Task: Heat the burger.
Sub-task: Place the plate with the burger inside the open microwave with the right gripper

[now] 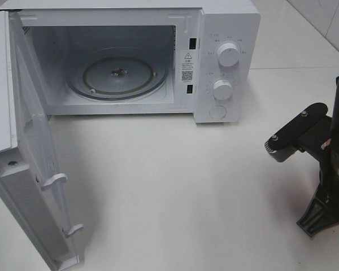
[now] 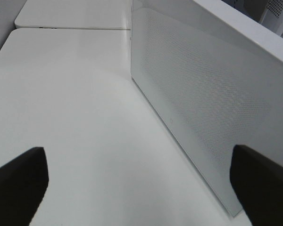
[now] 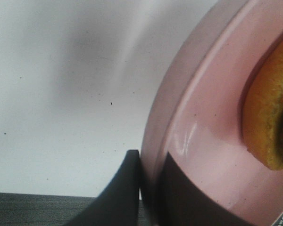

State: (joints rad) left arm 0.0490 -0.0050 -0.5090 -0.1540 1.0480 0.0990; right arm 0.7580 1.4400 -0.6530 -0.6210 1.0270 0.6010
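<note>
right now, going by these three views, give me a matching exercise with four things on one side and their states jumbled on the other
Things:
1. microwave door
2. left gripper
3. right gripper
4. burger

States:
A. shut on the rim of the pink plate
B. swung wide open
C. resting on the pink plate
D. jaws wide apart, holding nothing

Pairs: 1-B, 2-D, 3-A, 4-C

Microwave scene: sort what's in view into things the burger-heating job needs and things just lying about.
Needed: burger; pink plate, its rim gripped by the right gripper; microwave with open door; glass turntable.
Just there: white table; open left gripper, holding nothing.
</note>
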